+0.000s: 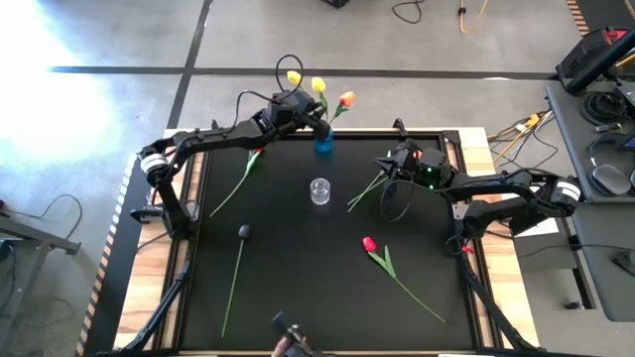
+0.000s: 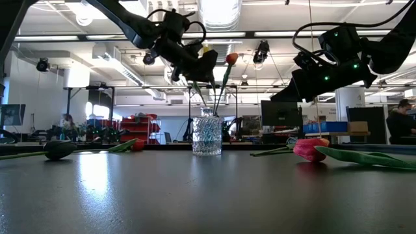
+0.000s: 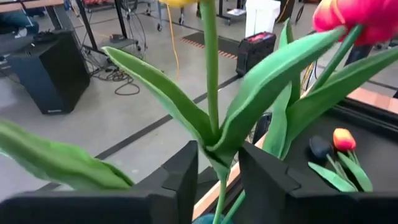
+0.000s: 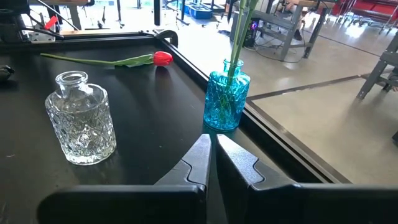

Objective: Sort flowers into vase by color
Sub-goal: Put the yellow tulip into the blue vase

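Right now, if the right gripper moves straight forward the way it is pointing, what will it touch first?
Probably the blue vase. The right gripper, fingers shut, points almost straight at it, with bare table in between. The clear vase stands off to one side of that line. Depth is hard to judge, so the gripper might pass just beside the blue vase.

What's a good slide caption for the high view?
Left gripper at the blue vase of tulips; right gripper waits.
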You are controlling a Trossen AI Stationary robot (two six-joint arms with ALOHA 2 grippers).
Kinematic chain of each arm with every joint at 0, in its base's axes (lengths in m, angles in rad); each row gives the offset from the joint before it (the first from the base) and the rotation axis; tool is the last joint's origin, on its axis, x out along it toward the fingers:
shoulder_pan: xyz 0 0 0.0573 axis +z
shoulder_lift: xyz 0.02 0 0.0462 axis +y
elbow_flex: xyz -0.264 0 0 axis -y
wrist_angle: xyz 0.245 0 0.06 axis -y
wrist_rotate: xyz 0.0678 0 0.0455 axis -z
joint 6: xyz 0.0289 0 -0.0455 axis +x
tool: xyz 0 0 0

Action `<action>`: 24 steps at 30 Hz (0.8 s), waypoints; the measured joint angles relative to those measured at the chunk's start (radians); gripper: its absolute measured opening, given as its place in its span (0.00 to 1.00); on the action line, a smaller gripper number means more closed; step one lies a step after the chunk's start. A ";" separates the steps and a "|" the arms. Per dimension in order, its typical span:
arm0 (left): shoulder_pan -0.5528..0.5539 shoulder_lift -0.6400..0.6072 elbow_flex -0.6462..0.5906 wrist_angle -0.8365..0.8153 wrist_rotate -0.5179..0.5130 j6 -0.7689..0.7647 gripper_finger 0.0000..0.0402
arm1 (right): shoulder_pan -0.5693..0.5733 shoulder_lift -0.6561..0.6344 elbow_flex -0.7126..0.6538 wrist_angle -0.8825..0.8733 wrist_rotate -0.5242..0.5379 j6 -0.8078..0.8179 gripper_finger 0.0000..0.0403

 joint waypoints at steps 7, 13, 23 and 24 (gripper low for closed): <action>-0.004 -0.008 0.000 -0.061 0.000 0.005 0.41 | 0.000 0.000 0.000 0.000 0.000 -0.002 0.04; -0.029 -0.039 0.000 -0.122 0.000 0.054 0.48 | 0.000 0.000 0.000 0.000 0.000 -0.004 0.04; -0.085 -0.048 0.000 -0.153 -0.014 0.109 0.46 | 0.000 0.000 0.000 0.000 0.000 -0.002 0.04; -0.085 -0.048 0.000 -0.154 -0.024 0.114 0.46 | 0.000 0.000 0.000 0.000 0.000 -0.001 0.04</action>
